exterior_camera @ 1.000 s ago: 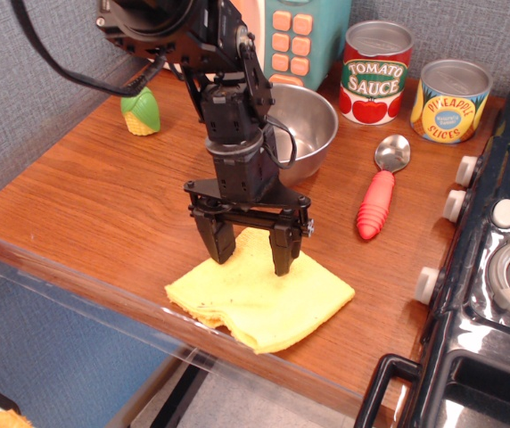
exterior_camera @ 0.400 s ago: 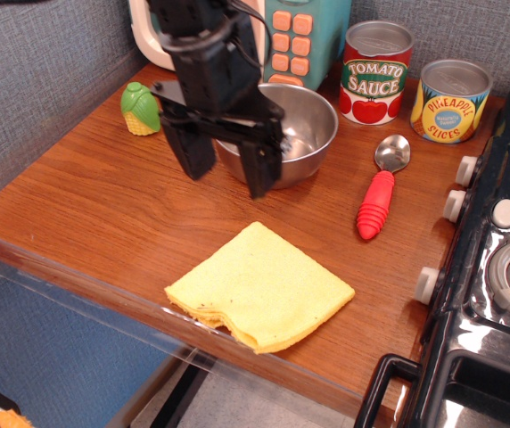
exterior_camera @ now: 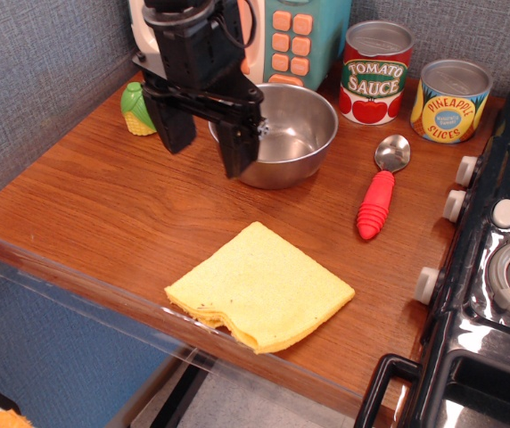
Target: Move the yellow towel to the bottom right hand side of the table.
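Wooden table (exterior_camera: 103, 205), flat folded yellow towel (exterior_camera: 259, 287)

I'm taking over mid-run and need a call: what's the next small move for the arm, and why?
Probably just retreat and stop. The yellow towel lies flat at the table's near edge, around the middle, and the end effector is open, empty and raised clear of it.

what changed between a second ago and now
The tool lifted off the yellow towel and pulled up and back toward the steel bowl; it now hangs open and empty above the table. The towel lies flat at the front edge, same spot and shape. Bowl, spoon, both cans and the toy corn stayed put.
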### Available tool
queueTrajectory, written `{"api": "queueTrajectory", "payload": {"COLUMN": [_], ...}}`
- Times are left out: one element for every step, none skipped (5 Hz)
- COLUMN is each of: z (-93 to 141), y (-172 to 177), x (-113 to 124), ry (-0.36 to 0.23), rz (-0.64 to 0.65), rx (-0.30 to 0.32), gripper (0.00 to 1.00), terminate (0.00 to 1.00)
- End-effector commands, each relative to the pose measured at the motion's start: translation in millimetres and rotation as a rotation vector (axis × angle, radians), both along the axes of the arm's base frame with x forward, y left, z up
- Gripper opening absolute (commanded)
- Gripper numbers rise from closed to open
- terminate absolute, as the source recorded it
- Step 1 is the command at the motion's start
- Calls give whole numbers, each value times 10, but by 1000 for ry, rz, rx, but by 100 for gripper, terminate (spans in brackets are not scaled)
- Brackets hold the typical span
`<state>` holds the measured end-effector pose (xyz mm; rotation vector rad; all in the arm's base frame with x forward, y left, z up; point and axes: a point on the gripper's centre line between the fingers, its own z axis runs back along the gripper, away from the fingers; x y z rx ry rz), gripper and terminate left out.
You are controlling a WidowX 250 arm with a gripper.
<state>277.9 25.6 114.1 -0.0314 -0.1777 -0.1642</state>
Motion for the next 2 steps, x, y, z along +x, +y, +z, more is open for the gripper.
{"api": "queueTrajectory", "payload": {"z": [17, 17], "y": [89, 89], "x": [36, 36], "ry": [-22, -22], "rz": [-21, -21], "rx": [93, 93], "gripper": [100, 100], "terminate": [0, 100]}}
